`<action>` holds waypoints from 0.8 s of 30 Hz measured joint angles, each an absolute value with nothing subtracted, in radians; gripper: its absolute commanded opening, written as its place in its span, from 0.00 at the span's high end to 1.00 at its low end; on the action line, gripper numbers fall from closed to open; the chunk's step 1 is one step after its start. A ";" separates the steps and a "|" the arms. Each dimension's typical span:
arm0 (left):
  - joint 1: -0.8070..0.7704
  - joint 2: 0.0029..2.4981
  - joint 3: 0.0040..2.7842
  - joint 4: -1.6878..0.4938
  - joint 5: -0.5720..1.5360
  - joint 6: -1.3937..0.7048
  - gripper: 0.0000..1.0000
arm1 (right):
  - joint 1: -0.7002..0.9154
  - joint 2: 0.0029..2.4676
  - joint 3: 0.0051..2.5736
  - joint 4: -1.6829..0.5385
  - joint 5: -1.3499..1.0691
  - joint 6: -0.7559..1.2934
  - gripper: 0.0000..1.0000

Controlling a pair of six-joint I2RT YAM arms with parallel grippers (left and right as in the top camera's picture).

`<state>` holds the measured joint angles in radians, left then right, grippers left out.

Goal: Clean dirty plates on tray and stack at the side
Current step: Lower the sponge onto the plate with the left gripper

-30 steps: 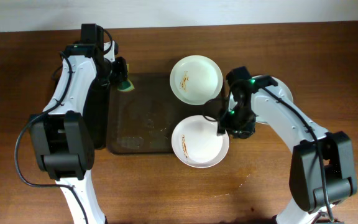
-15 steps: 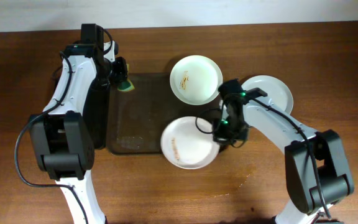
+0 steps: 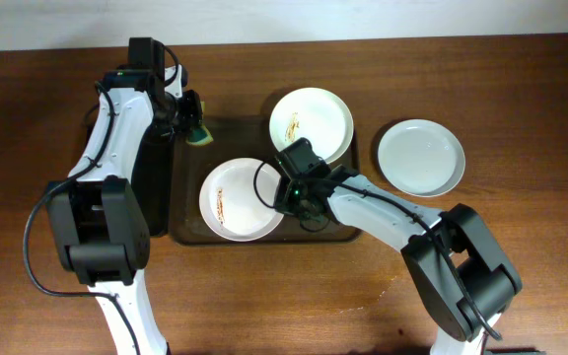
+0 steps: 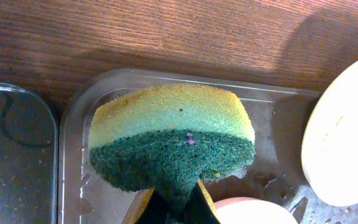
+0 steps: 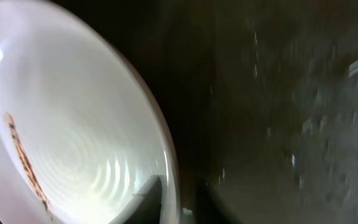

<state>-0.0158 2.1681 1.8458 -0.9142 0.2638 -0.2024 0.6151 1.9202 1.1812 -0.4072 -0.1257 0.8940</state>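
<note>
While pinched at rim by right gripper, white plate lies on tray, orange-brown streak near its left side. Second plate, also smeared, sits in tray's far right corner. Third plate, clean-looking, on table beside tray. Left gripper clamps yellow-green sponge over tray's far left corner.
</note>
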 measured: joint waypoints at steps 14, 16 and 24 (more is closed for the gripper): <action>-0.016 2.168 1.846 -1.079 0.341 -0.110 0.99 | 0.593 1.982 1.182 -0.271 -0.141 0.926 0.96; -0.016 2.168 1.846 -1.076 0.361 -0.087 0.99 | 0.583 1.983 1.182 -0.267 -0.144 0.939 0.96; -0.031 2.168 1.846 -1.036 0.355 -0.014 0.99 | 0.559 1.985 1.182 -0.261 -0.139 0.970 0.96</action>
<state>-0.0315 2.1681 1.8458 -1.0355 0.3550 -0.0139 0.5587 1.9850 1.1816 -0.2611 -0.1387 0.9695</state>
